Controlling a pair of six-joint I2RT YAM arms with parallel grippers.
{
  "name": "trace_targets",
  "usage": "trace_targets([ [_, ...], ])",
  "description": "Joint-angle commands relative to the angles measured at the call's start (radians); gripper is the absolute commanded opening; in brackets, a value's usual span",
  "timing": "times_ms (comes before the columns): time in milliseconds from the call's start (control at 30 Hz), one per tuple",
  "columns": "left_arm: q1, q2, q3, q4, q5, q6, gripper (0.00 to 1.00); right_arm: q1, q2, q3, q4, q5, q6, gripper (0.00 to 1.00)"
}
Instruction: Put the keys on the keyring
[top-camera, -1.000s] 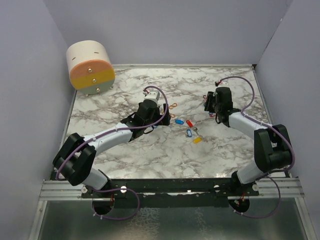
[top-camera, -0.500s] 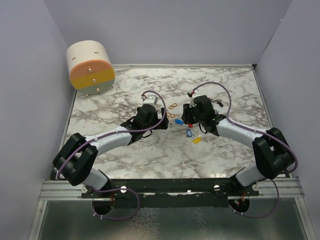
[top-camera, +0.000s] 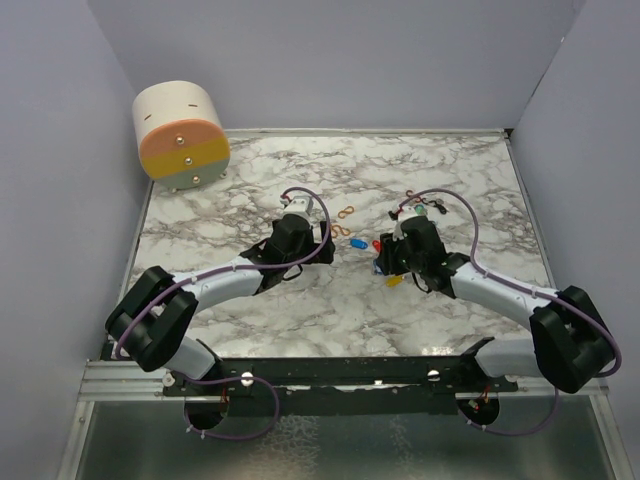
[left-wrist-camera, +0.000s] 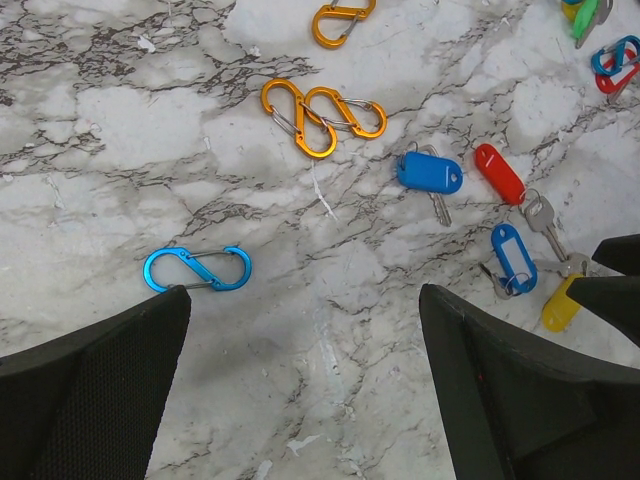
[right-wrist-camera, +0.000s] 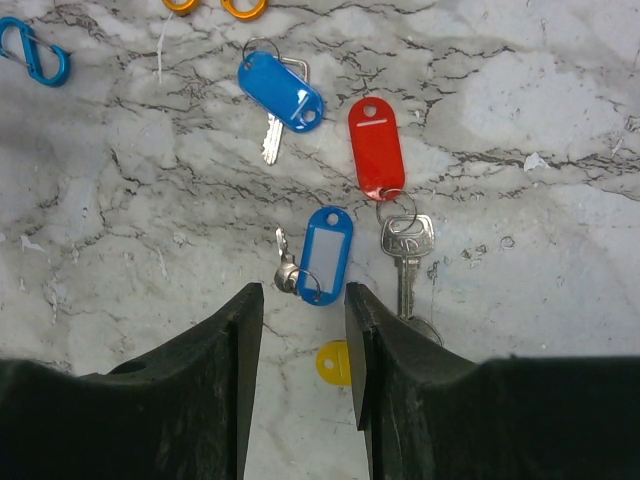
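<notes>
Four keys lie loose on the marble table (top-camera: 250, 190), near its middle and a little toward the right edge. One has a solid blue tag (right-wrist-camera: 281, 92). Just beside it, on the right-edge side, is one with a red tag (right-wrist-camera: 376, 147), its silver key (right-wrist-camera: 405, 255) trailing from the ring. Closer to the near edge lies a white-labelled blue tag (right-wrist-camera: 325, 255) with a small key on its ring, and closer still a yellow tag (right-wrist-camera: 335, 362).

The right gripper (right-wrist-camera: 303, 310) hangs low over those last two. Its fingers stand close together with a narrow gap, the end of the white-labelled blue tag sits at their tips, and the yellow tag shows in the gap — nothing is clamped. The left gripper (left-wrist-camera: 305, 295) is spread wide and holds nothing. A blue clip (left-wrist-camera: 197, 270) lies just beside one of its fingertips.

Two orange clips (left-wrist-camera: 322, 112) lie touching each other, left of the solid blue tag. A third orange clip (left-wrist-camera: 340, 20) lies apart from them toward the far edge. A round cream-and-orange drum (top-camera: 180, 135) stands at the far left corner.
</notes>
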Motion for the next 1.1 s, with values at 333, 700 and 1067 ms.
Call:
trace_targets([
  [333,0.002,-0.043,-0.023,0.030,-0.005,0.002,0.99,0.009,0.058,0.016,-0.015,-0.047,0.021,0.39],
  [700,0.002,-0.044,-0.026,0.031,-0.006,0.011,0.99,0.011,0.106,0.031,0.010,-0.064,0.014,0.38],
  [1067,0.002,-0.042,-0.036,0.035,-0.011,0.012,0.99,0.021,0.147,0.038,0.024,-0.066,0.013,0.34],
])
